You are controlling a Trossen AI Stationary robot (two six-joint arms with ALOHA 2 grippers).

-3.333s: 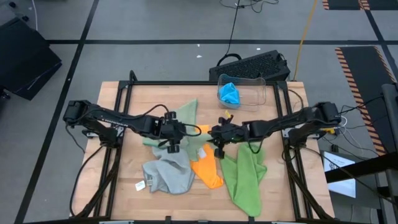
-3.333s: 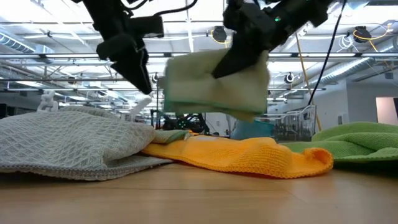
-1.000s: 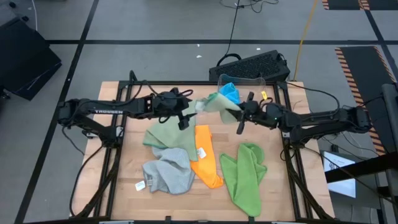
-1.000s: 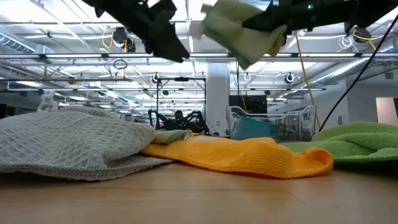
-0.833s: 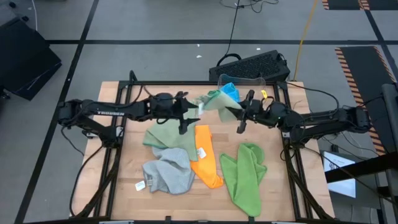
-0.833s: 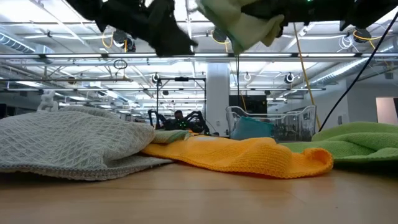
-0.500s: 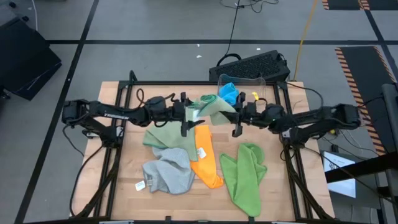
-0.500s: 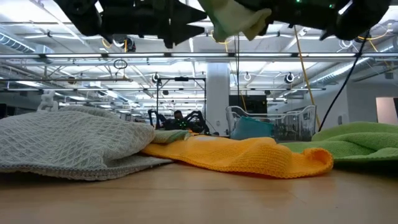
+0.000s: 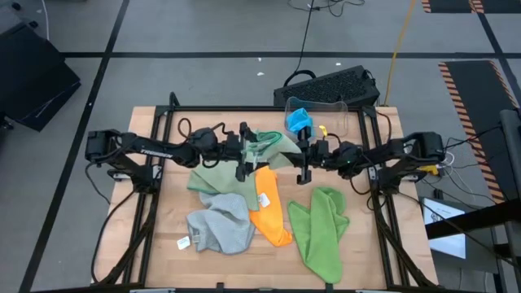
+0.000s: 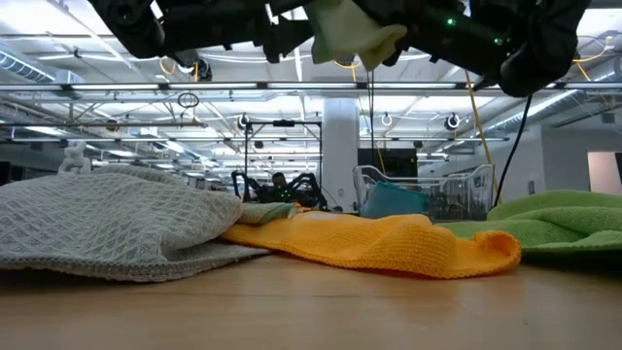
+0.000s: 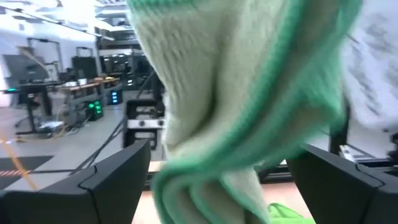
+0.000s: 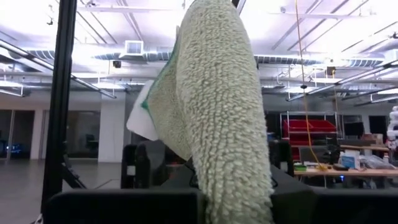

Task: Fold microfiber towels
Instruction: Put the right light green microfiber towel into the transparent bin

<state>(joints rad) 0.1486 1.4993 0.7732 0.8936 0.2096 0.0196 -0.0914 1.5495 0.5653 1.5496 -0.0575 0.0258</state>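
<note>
While sage green towel (image 9: 273, 146) hangs mid-air above tabletop (image 9: 163, 252) | right end effector (image 9: 304, 160) pinched on its edge | left end effector (image 9: 242, 153) now at widest, moved in beside cloth since a second ago | regrasp likely pending; grey towel (image 9: 220, 230), orange towel (image 9: 269, 210) unfolded.

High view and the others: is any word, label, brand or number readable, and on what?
None can be read.
White lettering on the left arm: too small.
White tag on the grey towel: no legible print.
Tag on the orange towel: no legible print.
</note>
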